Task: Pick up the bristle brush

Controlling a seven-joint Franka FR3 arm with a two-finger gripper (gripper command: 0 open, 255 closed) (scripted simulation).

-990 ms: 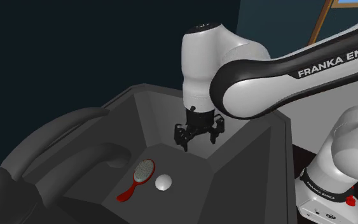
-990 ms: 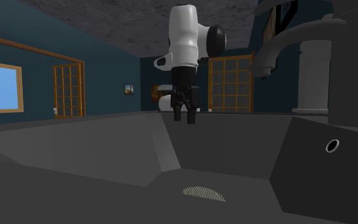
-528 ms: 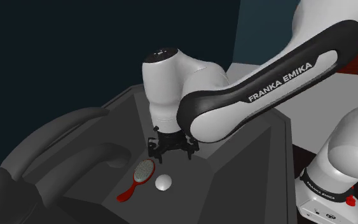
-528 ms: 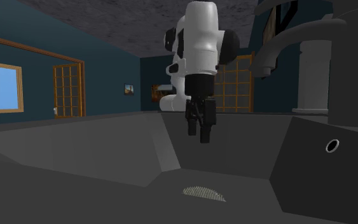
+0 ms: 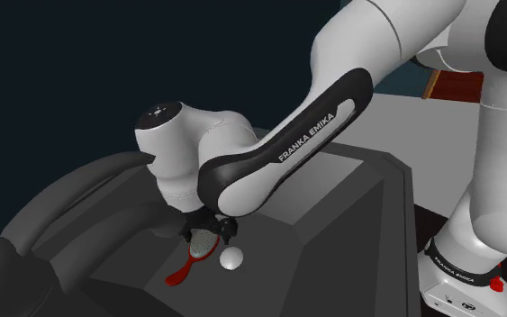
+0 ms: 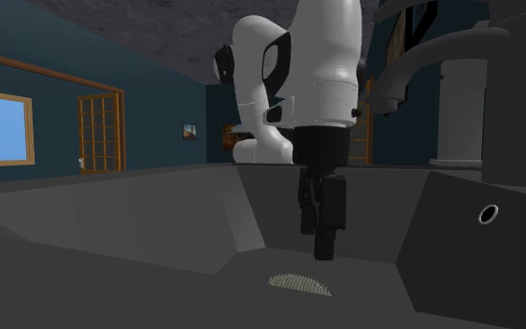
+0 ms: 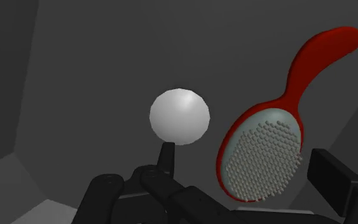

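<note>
Bristle brush (image 7: 263, 153), red with a grey bristle pad facing up, lies flat on the floor of a dark grey sink basin (image 5: 350, 216). The black hand (image 7: 245, 156) hangs low over the brush head, fingers spread to either side, not clasping it. A white ball (image 7: 179, 116) sits just beside the head.

White ball (image 7: 179, 116) just beside brush (image 7: 263, 153) head, basin walls (image 6: 111, 224) around
</note>
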